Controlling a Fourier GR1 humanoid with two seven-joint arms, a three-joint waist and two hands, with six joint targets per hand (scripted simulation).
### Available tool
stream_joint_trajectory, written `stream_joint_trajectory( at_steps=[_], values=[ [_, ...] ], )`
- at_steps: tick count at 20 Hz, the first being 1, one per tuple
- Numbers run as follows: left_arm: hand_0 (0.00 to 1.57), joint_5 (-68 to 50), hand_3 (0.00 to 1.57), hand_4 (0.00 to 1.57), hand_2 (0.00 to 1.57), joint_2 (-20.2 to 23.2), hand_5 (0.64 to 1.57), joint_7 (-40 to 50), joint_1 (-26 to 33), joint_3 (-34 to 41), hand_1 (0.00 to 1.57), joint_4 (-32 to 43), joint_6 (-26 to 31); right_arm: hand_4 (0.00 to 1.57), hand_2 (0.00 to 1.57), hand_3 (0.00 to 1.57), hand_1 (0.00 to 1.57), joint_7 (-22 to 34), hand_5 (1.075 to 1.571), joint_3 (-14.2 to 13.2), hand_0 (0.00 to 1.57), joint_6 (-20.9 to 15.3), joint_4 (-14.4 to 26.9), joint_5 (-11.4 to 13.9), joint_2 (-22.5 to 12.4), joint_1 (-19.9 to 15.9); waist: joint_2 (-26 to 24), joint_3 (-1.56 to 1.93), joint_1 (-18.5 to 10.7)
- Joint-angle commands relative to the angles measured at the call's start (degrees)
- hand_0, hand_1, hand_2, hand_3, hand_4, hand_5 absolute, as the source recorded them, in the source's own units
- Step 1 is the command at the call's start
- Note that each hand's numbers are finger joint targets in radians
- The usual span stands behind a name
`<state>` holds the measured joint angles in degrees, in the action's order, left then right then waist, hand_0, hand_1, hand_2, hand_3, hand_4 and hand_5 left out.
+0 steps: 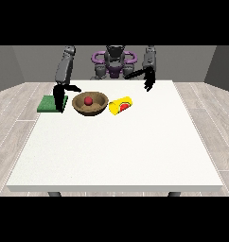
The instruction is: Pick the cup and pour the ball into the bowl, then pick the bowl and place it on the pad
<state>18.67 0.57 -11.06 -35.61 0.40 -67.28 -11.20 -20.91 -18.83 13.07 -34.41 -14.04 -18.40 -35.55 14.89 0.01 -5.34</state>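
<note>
Hand at the view's left [60, 96] hanging with fingers spread over the green pad [49, 104], just beside the brown bowl [90, 103]; hand at the view's right [148, 80] raised, fingers relaxed, holding nothing. Red ball [88, 100] inside the bowl. Yellow cup [120, 105] tipped on its side on the white table [116, 151], touching the bowl's right rim.

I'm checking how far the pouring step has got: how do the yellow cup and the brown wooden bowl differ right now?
The yellow cup lies tipped on its side with its red picture facing the camera, while the brown wooden bowl sits upright. The bowl holds the red ball; the cup shows no ball. The bowl is wider and shallow, the cup narrower. Both rest on the white table, side by side, and neither is held by a hand.
</note>
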Motion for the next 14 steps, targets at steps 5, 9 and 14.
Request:
stream_joint_trajectory(
  at_steps=[5, 9, 14],
  values=[
    [0.00, -0.44, 0.00, 0.00, 0.00, 1.30, 1.555, 1.96, -1.45, -2.48, 0.00, -6.78, 1.66, 0.23, 0.00, 0.00, 0.00, -4.26, 1.545, -2.05, 0.00, 2.46, 6.84, -1.26, -1.44, -2.23, 4.75, 0.04, -3.59],
    [0.00, 0.14, 0.00, 0.00, 0.00, 0.01, 1.558, 6.34, -2.51, -5.03, 0.00, -11.00, 2.28, 0.12, 0.00, 0.00, 0.00, -8.82, 1.527, -2.93, 0.00, 2.05, 7.63, -1.57, 0.08, -0.40, 6.80, 0.08, -5.60],
    [0.00, 1.48, 0.00, 0.00, 0.00, -0.54, 1.561, 7.83, -2.55, -6.66, 0.00, -11.96, 1.78, 0.24, 0.00, 0.00, 0.00, -6.00, 1.532, -3.73, 0.00, 0.10, 7.06, -2.74, 1.51, -1.40, 5.41, 0.07, -7.12]
  ],
)
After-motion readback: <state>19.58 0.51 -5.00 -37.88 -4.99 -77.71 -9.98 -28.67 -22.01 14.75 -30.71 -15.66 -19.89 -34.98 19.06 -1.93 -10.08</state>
